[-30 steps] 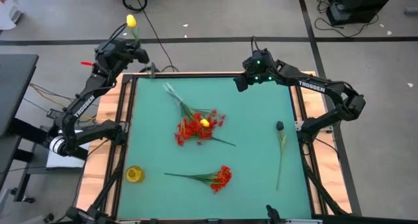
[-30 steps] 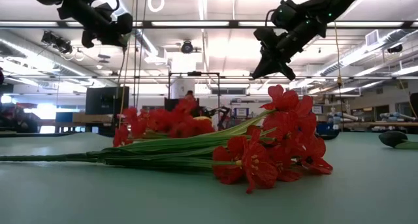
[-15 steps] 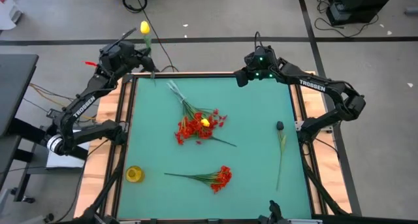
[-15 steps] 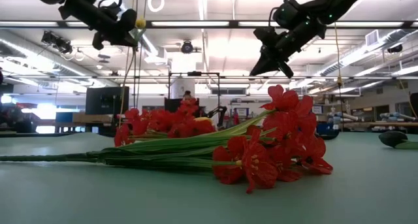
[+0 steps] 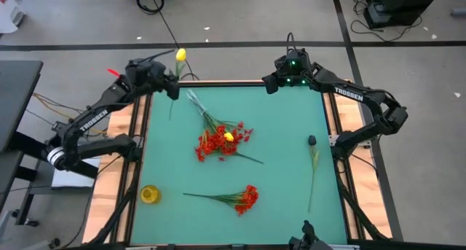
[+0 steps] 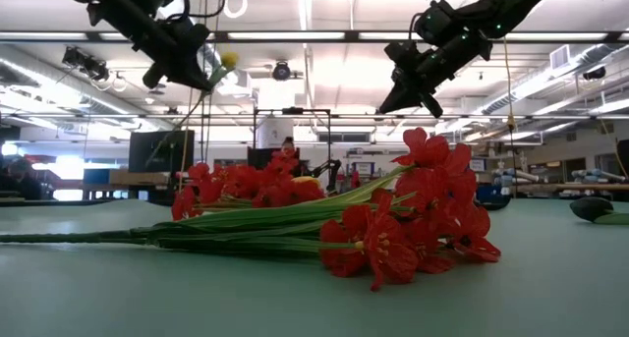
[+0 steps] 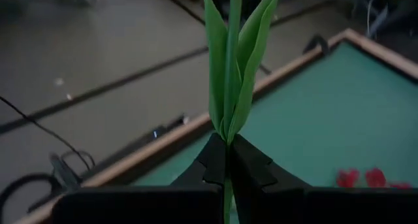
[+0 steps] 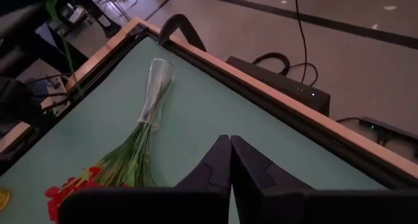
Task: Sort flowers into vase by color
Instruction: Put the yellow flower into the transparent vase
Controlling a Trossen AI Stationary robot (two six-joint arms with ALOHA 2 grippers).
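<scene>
arms: two, matte black, chunky jointed segments
markings: white TROSSEN lettering along each forearm
lights: little green LEDs glowing near the right arm's wrist
left tool (image 5: 172,81): two black fingers (image 7: 215,160) with angular, wedge-shaped tips
right tool (image 5: 268,85): same black wedge fingers (image 8: 219,162)
cables: thin dark ones by the wrists

Two red sprays (image 5: 218,143) (image 5: 246,198), two yellow tulips (image 5: 180,55) (image 5: 228,137), one clear vase (image 5: 192,100).

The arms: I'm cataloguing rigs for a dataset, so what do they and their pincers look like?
Both are dark, slim, jointed arms with white TROSSEN lettering on a link. The left arm has a small red piece near its wrist; the right arm shows green lights there. The left pincer and the right pincer have black, angular, tapering fingers.
</scene>
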